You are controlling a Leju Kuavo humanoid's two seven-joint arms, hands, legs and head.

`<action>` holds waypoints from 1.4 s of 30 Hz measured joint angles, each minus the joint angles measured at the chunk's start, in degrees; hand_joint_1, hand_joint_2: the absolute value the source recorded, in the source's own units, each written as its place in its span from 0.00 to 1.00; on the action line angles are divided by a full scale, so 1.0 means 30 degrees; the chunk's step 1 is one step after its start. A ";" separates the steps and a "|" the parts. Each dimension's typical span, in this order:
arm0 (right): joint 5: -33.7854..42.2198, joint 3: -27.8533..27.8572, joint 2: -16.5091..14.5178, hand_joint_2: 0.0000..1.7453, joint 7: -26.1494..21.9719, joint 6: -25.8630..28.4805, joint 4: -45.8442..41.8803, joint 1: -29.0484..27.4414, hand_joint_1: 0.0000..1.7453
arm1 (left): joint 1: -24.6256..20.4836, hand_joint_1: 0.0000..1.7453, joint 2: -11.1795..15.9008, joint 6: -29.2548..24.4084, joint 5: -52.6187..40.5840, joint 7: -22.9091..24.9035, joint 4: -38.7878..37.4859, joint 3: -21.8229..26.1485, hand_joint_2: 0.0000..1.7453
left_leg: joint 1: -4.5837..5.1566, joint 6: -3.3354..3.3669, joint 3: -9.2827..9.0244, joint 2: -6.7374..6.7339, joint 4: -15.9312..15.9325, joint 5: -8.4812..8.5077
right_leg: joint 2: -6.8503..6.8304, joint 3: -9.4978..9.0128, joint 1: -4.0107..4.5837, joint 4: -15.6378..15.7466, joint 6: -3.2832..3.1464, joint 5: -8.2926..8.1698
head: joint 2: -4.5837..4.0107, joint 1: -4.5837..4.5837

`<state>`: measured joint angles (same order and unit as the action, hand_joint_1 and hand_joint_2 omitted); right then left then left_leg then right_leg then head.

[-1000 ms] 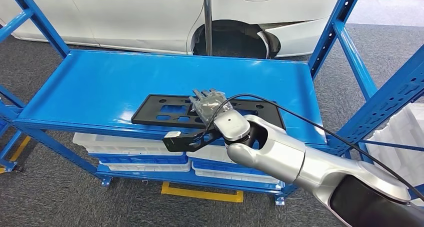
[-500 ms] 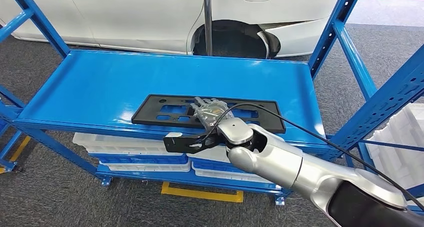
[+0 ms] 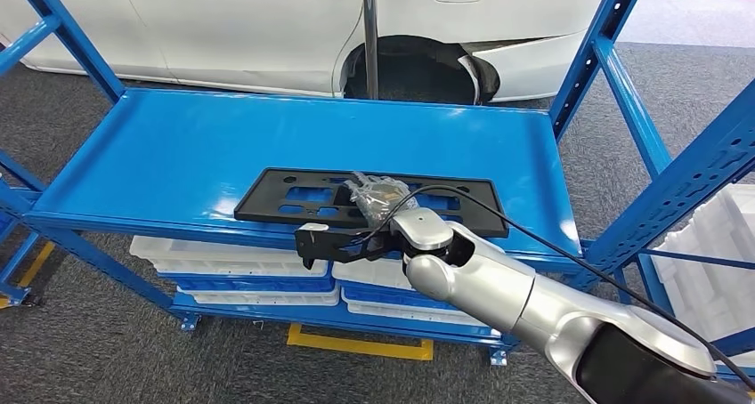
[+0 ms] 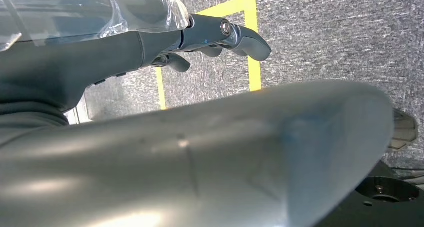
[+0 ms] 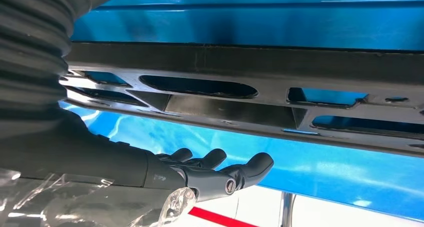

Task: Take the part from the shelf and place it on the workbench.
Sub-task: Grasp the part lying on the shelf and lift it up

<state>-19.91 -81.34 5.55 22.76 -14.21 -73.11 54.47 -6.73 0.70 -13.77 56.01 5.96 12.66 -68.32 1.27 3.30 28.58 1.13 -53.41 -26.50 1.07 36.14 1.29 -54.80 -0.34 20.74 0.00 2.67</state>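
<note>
A flat black plastic part (image 3: 369, 199), long and pierced with rectangular and oval cutouts, lies on the top level of a blue metal shelf (image 3: 178, 146), near the front edge and right of the middle. The right robot hand (image 3: 378, 195), wrapped in clear plastic film, rests over the middle of the part, fingers pointing toward the far side; from the head view it lies on or just above the panel, and whether it touches I cannot tell. In the right wrist view the right robot hand's fingers (image 5: 215, 162) are stretched out side by side and loosely spread, holding nothing, with the part (image 5: 250, 94) just beyond them, seen edge-on against the blue shelf board. A black wrist camera bracket (image 3: 325, 242) sticks out to the left of the silver forearm, in front of the shelf's near edge, and a black cable (image 3: 534, 230) arcs from the wrist back along the arm. The left robot hand (image 4: 210, 37) shows in its own wrist view, also film-wrapped, fingers gently curled and holding nothing above grey carpet floor (image 4: 340, 37) marked with yellow tape (image 4: 250, 42). On the lower shelf levels sit white trays (image 3: 223, 254). Beyond the shelf stands a white car body (image 3: 267, 30) with an open wheel arch (image 3: 414, 66).
</note>
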 joint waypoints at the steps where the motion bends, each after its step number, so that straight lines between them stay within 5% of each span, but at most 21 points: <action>1: 0.0007 0.0029 -0.0027 1.00 -0.0004 0.0000 0.0058 -0.0012 0.00 | 0.0001 0.00 0.0000 0.0000 -0.0020 0.0002 0.0000 -0.0002 0.00 | 0.0000 0.0000 0.0000 0.0000 0.0000 0.0000 | 0.0000 0.0000 0.0000 0.0000 0.0000 0.0000 | -0.0002 0.0000; 35: -0.0902 0.0672 -0.0497 1.00 -0.0357 0.1625 0.1470 -0.1257 0.00 | 0.0000 0.00 0.0000 -0.0002 -0.0155 -0.0005 0.0000 -0.0018 0.00 | 0.0000 0.0000 0.0000 0.0000 0.0000 0.0000 | 0.0000 0.0001 0.0000 0.0000 0.0000 0.0000 | -0.0002 0.0000; 39: -0.1035 0.0909 -0.0565 1.00 -0.0397 0.1840 0.1539 -0.1369 0.96 | 0.0000 0.00 0.0000 0.0000 -0.0180 -0.0005 0.0000 -0.0033 0.00 | 0.0000 0.0000 -0.0001 0.0000 0.0000 0.0000 | 0.0000 0.0000 0.0000 0.0000 0.0000 0.0000 | -0.0002 0.0000; 42: -0.1177 0.1060 -0.0581 1.00 -0.0390 0.1980 0.1544 -0.1511 1.00 | 0.0000 0.00 0.0000 0.0000 -0.0173 -0.0005 0.0000 -0.0040 0.00 | 0.0000 0.0000 -0.0001 0.0000 0.0000 0.0000 | 0.0000 0.0000 0.0000 0.0000 0.0000 0.0000 | -0.0004 0.0000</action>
<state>-23.44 -78.16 3.81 21.59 -8.27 -68.48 49.94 -6.73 0.70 -13.77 55.49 5.95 12.66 -68.45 1.27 3.30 28.58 1.13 -53.41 -26.50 1.07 36.15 1.29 -54.80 -0.34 20.74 -0.01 2.67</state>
